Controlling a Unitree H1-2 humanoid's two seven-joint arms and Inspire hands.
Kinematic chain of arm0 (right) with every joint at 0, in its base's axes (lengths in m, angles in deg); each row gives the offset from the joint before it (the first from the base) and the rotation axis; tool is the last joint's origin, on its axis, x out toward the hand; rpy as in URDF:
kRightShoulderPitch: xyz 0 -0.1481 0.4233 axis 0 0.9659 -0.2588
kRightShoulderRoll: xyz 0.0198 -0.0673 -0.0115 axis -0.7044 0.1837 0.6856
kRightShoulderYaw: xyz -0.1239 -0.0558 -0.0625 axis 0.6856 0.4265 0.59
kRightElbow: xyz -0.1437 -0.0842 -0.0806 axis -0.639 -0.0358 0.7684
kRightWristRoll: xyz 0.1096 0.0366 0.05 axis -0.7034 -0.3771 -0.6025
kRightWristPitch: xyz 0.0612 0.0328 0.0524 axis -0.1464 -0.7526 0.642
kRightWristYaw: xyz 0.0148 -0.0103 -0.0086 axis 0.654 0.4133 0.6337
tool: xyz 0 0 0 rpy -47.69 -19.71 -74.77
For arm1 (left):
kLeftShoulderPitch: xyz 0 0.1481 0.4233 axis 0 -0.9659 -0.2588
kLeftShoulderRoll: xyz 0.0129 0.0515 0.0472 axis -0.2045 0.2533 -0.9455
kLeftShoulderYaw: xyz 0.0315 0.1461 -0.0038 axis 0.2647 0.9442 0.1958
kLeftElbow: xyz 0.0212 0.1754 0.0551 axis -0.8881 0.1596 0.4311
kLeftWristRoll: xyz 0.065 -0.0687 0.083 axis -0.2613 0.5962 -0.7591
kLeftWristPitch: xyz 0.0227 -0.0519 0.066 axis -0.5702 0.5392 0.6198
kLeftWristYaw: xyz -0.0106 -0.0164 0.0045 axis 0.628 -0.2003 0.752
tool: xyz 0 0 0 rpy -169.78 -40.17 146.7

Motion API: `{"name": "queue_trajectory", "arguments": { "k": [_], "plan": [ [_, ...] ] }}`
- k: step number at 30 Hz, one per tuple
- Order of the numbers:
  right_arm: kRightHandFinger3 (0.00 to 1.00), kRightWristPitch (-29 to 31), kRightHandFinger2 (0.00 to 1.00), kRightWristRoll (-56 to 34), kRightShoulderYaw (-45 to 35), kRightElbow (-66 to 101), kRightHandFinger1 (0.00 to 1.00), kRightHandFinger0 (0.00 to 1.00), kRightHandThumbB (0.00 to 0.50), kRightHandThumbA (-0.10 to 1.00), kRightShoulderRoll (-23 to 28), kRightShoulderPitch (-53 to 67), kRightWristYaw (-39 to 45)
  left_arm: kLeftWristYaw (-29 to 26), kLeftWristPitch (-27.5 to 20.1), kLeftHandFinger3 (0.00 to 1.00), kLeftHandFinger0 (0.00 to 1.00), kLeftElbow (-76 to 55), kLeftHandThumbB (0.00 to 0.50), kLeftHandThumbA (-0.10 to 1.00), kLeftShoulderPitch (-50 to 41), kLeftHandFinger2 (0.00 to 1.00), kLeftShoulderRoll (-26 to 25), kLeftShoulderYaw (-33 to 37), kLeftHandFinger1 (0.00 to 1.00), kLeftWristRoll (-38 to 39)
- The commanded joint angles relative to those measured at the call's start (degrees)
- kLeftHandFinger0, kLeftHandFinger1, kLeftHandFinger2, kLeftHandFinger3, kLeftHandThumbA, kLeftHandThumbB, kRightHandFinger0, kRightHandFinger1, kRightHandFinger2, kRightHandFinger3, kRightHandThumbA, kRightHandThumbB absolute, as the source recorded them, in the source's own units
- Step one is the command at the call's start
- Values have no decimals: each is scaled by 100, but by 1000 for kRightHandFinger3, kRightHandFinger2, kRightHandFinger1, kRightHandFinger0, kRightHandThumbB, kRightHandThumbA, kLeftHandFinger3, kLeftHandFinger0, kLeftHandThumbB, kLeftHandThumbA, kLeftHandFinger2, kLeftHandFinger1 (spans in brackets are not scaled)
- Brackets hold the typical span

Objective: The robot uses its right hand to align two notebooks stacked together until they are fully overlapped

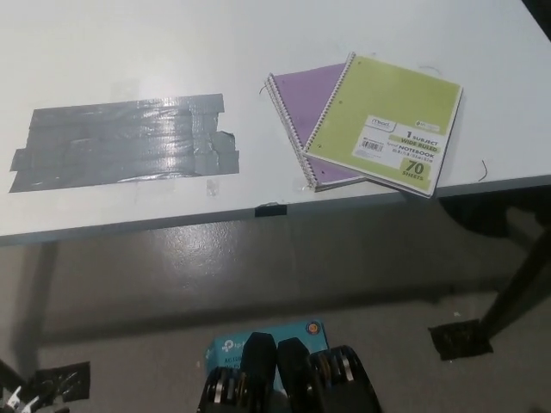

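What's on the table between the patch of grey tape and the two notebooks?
In the head view, only bare white table separates the grey tape from the purple notebook under the green notebook.

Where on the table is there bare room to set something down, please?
The widest free patch is the table behind the grey tape patch. A smaller one lies between the tape and the purple notebook. The right end is crowded: the green notebook overlaps the purple one by the front edge.

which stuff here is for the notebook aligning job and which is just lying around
For the job:
green notebook, on top
purple notebook, underneath, askew

Lying about:
grey tape patch on the table
black tape bit at the table edge

Gripper in view.
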Motion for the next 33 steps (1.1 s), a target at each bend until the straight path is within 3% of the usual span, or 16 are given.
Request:
{"name": "queue_trajectory", "arguments": {
  "k": [1,7,10,15,18,19,21,25,28,33],
  "plan": [
    [1000,-886,1000,484,-52,286,1000,1000,186,1000,176,-1126,193,123,47,1000,732,-198,347,1000,-64,862,-123,38,765,58],
    [1000,-886,1000,1232,9,129,1000,1000,215,1000,-271,-2420,674,124,47,1000,714,-260,345,1000,-85,836,-138,88,737,4],
    [1000,-886,1000,1664,99,-48,1000,1000,186,1000,-631,-3101,964,152,29,1000,734,-285,344,1000,-136,841,-170,88,744,18],
    [1000,-886,1000,2199,210,-564,1000,1000,188,1000,-1024,-3878,1162,185,-6,1000,747,-306,345,1000,-159,833,-187,144,767,1],
    [1000,-886,1000,2621,-242,-887,1000,1000,224,1000,-1578,-4285,1679,195,-89,1000,738,-310,337,1000,-192,845,-206,201,764,-61],
    [1000,-886,1000,2734,-316,-967,1000,1000,191,1000,-1733,-4414,1815,178,-51,1000,736,-344,338,1000,-202,856,-216,223,766,-80],
    [1000,-886,1000,2953,-441,-987,1000,1000,196,1000,-1884,-4502,2039,162,-47,1000,735,-357,342,1000,-211,874,-208,243,765,-81],
    [1000,-886,1000,3202,-526,-1612,1000,1000,209,1000,-2230,-4919,1997,142,-79,1000,729,-342,349,1000,-208,888,-193,257,766,-60],
    [1000,-886,1000,3479,-491,-1994,1000,1000,175,1000,-2384,-5172,1899,103,-20,1000,727,-351,341,1000,-195,892,-182,259,761,-61],
    [1000,-886,1000,3722,-635,-2397,1000,1000,173,1000,-2620,-5485,1916,99,-14,1000,716,-323,341,1000,-161,878,-160,288,751,-68]
  ]
}}
